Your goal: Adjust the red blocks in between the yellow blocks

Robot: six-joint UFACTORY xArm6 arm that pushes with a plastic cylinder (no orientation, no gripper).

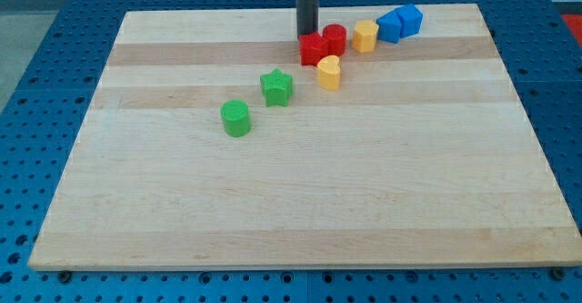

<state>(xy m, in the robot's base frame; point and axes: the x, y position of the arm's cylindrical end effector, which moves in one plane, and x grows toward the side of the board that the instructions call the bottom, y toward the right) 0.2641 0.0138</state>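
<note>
Two red blocks sit touching near the view's top centre: a star-like red block [315, 49] and a rounder red block [335, 39] to its upper right. A yellow hexagonal block [366, 36] lies just right of the rounder red block. A yellow heart-like block [329, 72] lies just below the star-like red block, touching it. My tip [307, 35] stands at the upper left edge of the star-like red block, touching or nearly touching it.
Two blue blocks [400, 22] sit together right of the yellow hexagonal block. A green star block [276, 87] and a green cylinder [235, 118] lie to the lower left. The wooden board [291, 203] rests on a blue perforated table.
</note>
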